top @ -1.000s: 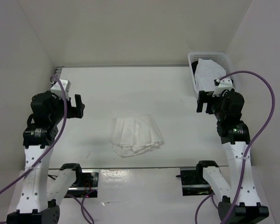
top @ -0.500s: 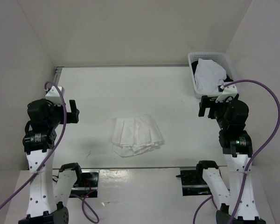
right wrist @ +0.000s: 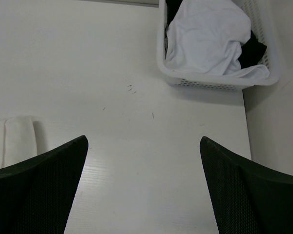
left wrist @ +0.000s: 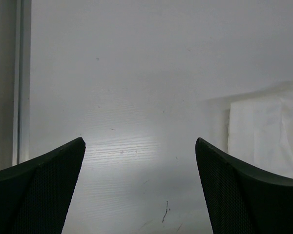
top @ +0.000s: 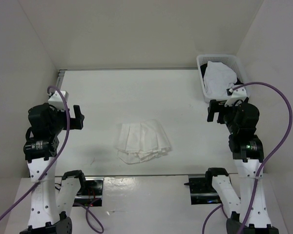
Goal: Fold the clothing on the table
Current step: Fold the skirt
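The counter [top: 136,92] takes up most of the top view, with the skirt [top: 141,141] lying near the middle of it, toward the near edge. Far right of the skirt and well apart from it, a basket [top: 219,56] sits in the back corner and holds a plain white cloth [top: 219,75] over something dark.

The skirt lies as a compact, roughly square bundle. Its pleats run front to back, and several layers show stacked along its near edge, so it looks already folded over on itself. The stack is a little uneven there and at its right corner.

The left end effector [top: 77,118] hangs left of the skirt and the right end effector [top: 215,112] to its right. Both are well clear of it, with jaws spread wide and nothing between them.

Judging from this, the folding is done or nearly so — at most the ragged near edge could be squared.
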`<state>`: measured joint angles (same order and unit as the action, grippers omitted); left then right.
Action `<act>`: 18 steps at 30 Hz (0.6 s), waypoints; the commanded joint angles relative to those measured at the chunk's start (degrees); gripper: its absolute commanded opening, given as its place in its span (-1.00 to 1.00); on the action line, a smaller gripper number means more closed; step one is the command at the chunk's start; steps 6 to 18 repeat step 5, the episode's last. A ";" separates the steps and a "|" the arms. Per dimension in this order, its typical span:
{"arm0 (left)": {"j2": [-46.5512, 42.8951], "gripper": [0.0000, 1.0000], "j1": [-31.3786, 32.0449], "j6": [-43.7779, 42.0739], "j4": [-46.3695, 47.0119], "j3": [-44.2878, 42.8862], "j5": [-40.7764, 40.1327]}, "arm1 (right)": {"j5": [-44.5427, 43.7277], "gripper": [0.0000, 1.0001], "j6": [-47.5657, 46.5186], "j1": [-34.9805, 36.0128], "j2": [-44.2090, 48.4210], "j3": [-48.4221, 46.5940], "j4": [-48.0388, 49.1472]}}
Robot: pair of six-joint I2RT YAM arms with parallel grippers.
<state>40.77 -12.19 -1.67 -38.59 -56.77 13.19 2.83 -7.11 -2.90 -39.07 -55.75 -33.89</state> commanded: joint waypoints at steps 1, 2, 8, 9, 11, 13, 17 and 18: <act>-0.34 0.98 -0.30 -1.14 0.97 -0.79 1.31 | 0.51 0.98 -0.36 -0.36 0.05 0.29 0.31; -0.34 0.98 -0.30 -1.14 0.97 -0.79 1.31 | 0.51 0.98 -0.36 -0.36 0.05 0.29 0.31; -0.34 0.98 -0.30 -1.14 0.97 -0.79 1.31 | 1.82 0.98 -0.88 -0.36 0.05 -0.23 -0.30; -0.34 0.98 -0.30 -1.14 0.97 -0.79 1.31 | 1.82 0.98 -0.88 -0.36 0.05 -0.23 -0.30; -0.34 0.98 -0.30 -1.14 0.97 -0.79 1.31 | 1.82 0.98 -0.88 -0.36 0.05 -0.23 -0.30; -0.34 0.98 -0.30 -1.14 0.97 -0.79 1.31 | 1.82 0.98 -0.88 -0.36 0.05 -0.23 -0.30; -0.34 0.98 -0.30 -1.14 0.97 -0.79 1.31 | 1.82 0.98 -0.88 -0.36 0.05 -0.23 -0.30; -0.34 0.98 -0.30 -1.14 0.97 -0.79 1.31 | 1.82 0.98 -0.88 -0.36 0.05 -0.23 -0.30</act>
